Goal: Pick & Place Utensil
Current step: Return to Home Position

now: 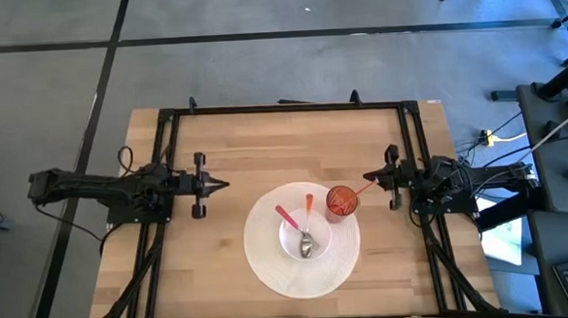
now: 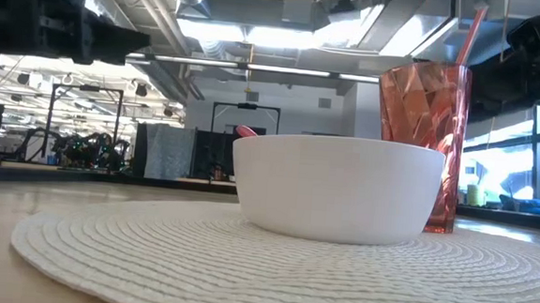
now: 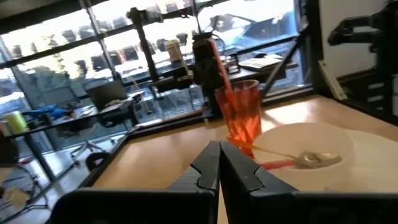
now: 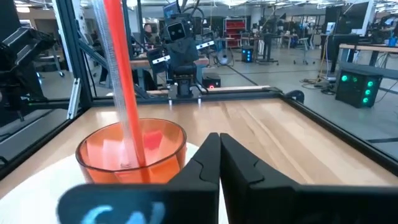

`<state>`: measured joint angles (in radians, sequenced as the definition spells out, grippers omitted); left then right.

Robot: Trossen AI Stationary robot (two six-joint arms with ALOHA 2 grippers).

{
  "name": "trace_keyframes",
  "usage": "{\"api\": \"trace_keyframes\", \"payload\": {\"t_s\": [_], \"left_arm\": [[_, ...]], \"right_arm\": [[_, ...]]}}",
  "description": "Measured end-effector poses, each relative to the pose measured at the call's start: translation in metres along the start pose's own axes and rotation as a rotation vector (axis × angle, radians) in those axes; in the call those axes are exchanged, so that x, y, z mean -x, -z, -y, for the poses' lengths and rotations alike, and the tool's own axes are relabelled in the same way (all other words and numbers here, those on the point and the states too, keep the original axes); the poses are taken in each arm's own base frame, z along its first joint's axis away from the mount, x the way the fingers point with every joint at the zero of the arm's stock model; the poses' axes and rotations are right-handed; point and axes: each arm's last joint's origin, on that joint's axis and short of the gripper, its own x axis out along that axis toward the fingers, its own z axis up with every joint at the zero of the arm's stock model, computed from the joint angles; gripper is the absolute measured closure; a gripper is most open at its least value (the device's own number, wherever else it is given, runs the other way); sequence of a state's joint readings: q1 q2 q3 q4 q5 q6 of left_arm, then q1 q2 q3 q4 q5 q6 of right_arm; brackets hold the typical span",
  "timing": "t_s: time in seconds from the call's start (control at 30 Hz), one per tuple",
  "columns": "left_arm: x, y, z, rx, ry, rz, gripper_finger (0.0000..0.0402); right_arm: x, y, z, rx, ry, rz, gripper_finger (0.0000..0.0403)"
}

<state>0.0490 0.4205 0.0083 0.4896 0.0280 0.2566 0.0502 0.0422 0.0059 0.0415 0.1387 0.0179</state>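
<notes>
A white bowl sits on a round white woven placemat. In it lie two utensils, one pink-handled and one orange-handled, with a metal spoon head on the bowl's floor and the handles leaning on the rim. An orange tumbler with a red straw stands on the mat's right side. My left gripper hovers shut left of the mat. My right gripper is shut just right of the tumbler; in the right wrist view the straw passes beside the fingers without touching.
A black metal frame runs around the wooden table top. Bare wood lies between the mat and the far edge and to the mat's left. In the low view the bowl and tumbler stand close together on the mat.
</notes>
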Motion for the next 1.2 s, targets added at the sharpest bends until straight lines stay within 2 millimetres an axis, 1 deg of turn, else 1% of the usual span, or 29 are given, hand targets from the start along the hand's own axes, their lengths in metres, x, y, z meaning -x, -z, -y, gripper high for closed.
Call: {"api": "trace_keyframes", "payload": {"t_s": [0.13, 0.3, 0.37, 0.47, 0.53, 0.63, 0.73, 0.8, 0.9, 0.97, 1.07, 1.2], "left_arm": [[0.0, 0.001, -0.002, 0.006, -0.004, -0.009, 0.04], [0.001, -0.005, -0.007, -0.014, 0.032, 0.076, 0.0399], [0.001, -0.013, -0.01, -0.015, 0.021, 0.104, 0.04], [0.004, -0.033, -0.015, -0.027, 0.007, 0.156, 0.0399], [0.008, -0.044, -0.017, -0.052, 0.011, 0.141, 0.0399], [0.019, -0.057, -0.018, -0.067, 0.011, 0.157, 0.04], [0.034, -0.064, -0.016, -0.058, 0.029, 0.236, 0.0399], [0.04, -0.062, -0.013, -0.04, 0.055, 0.254, 0.04], [0.036, -0.049, -0.007, -0.012, 0.094, 0.231, 0.04], [0.033, -0.046, -0.005, -0.025, 0.106, 0.228, 0.0399], [0.029, -0.029, 0.0, -0.05, 0.105, 0.174, 0.04], [0.03, -0.025, 0.001, -0.07, 0.075, 0.186, 0.0399]], "right_arm": [[0.0, 0.0, 0.0, 0.0, -0.001, -0.001, 0.0401], [0.0, -0.001, -0.001, -0.003, -0.035, 0.01, 0.0402], [0.0, -0.001, -0.001, -0.007, -0.037, 0.012, 0.0401], [0.0, -0.001, -0.001, -0.025, -0.035, 0.012, 0.04], [0.0, -0.001, -0.001, -0.025, -0.036, 0.012, 0.04], [0.0, -0.001, -0.001, -0.025, -0.035, 0.012, 0.0399], [0.0, -0.001, -0.001, -0.025, -0.036, 0.012, 0.0399], [0.0, -0.001, -0.001, -0.025, -0.036, 0.012, 0.0399], [0.0, -0.002, -0.001, -0.027, -0.038, 0.017, 0.0398], [0.0, -0.004, -0.001, -0.03, -0.037, 0.036, 0.0398], [0.0, -0.006, -0.002, -0.038, -0.054, 0.056, 0.0398], [0.0, -0.006, -0.002, -0.048, -0.066, 0.055, 0.0398]]}}
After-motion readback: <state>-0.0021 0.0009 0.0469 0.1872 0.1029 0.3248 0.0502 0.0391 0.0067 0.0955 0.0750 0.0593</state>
